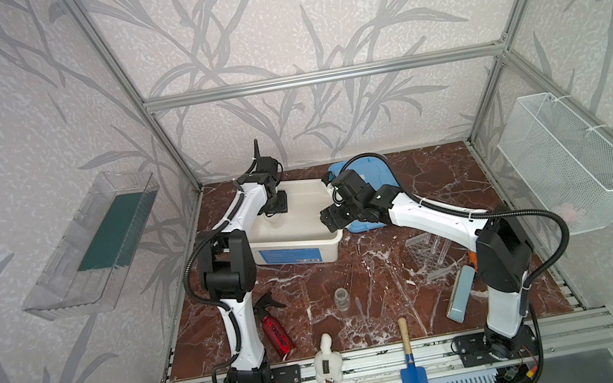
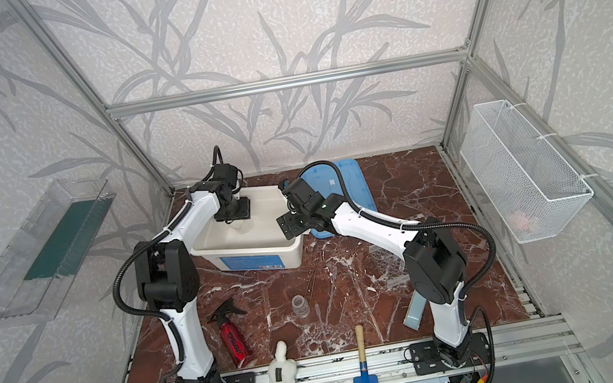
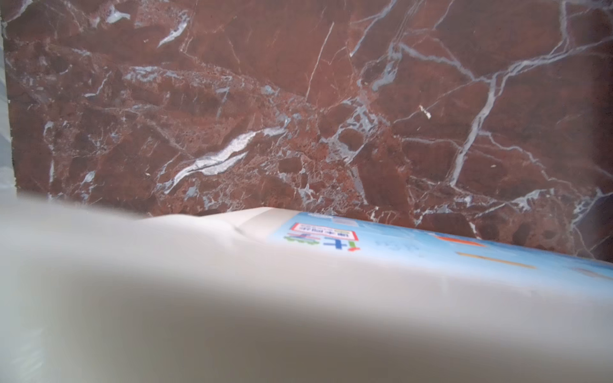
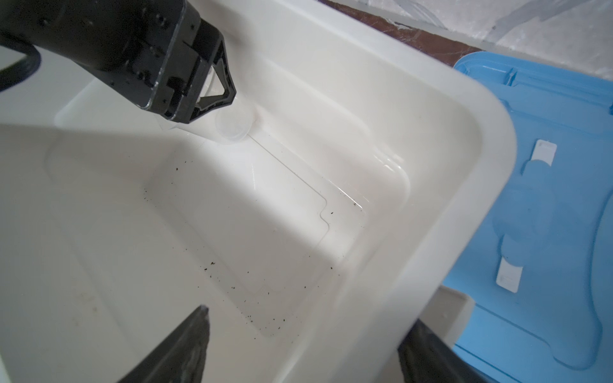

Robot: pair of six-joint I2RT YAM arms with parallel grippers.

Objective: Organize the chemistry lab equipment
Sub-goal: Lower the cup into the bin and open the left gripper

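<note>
My left gripper (image 1: 272, 211) reaches down into the white bin (image 1: 305, 243) at the back of the table. In the right wrist view it (image 4: 215, 112) is opening at a clear beaker (image 4: 232, 127), whose round base rests close to the bin's inner wall. My right gripper (image 4: 308, 351) is open and hovers over the bin's right rim, one finger inside and one outside. On the marble lie a small clear glass bottle (image 1: 340, 296), thin rods (image 1: 352, 273) and a clear perforated tube rack (image 1: 426, 252). The left wrist view shows only the bin's labelled outer wall (image 3: 398, 245) and the table.
A blue lid (image 1: 373, 173) lies to the right of the bin. A red canister (image 1: 278, 336), a white plush toy (image 1: 326, 360) and a blue trowel (image 1: 411, 369) sit along the front edge. A pale blue box (image 1: 459, 297) lies by the right arm. A wire basket (image 1: 569, 161) hangs on the right wall.
</note>
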